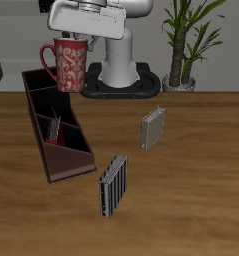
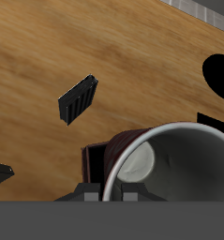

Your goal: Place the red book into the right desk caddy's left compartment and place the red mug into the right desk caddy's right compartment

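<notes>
My gripper (image 1: 75, 38) is shut on the rim of the red mug (image 1: 70, 63), a dark red mug with a pale pattern, and holds it upright in the air above the back end of the right desk caddy (image 1: 79, 152). In the wrist view the mug's white inside (image 2: 174, 169) fills the frame beside my gripper (image 2: 109, 195), with a maroon caddy wall (image 2: 95, 161) to its left. The red book (image 1: 54, 131) stands on edge in the caddy's front section. The caddy's back end section is partly hidden by the mug.
A plain grey book and a grey-striped book stand on the table: one (image 1: 152, 128) mid-table, one (image 1: 112, 186) near the caddy's front end; both show in the wrist view (image 2: 78, 98). The robot base (image 1: 119, 75) and a potted plant (image 1: 183, 50) stand at the back.
</notes>
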Available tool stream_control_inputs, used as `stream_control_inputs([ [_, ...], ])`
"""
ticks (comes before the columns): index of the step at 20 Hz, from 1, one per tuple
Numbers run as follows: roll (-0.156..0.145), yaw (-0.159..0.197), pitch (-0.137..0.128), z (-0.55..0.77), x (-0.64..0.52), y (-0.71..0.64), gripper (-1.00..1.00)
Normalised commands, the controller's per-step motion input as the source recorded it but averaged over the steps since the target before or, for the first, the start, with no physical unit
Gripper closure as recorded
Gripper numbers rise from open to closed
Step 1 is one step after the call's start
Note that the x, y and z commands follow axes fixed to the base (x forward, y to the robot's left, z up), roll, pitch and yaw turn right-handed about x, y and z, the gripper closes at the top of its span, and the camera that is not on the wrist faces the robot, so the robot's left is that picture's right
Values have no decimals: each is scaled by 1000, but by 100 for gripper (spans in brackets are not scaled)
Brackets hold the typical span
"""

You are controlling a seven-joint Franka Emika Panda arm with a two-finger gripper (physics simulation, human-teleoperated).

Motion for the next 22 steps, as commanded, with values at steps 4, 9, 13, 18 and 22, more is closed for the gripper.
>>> stream_control_inputs([
  [4, -2, -66, -20, -28, -243, -64, 100],
  [9, -13, -20, -11, -84, -167, -43, 100],
  [13, 12, 1, -43, -10, -276, -7, 100],
  [18, -3, 3, -3, -49, -246, -4, 100],
  [22, -5, 11, -14, 13, -269, 7, 100],
])
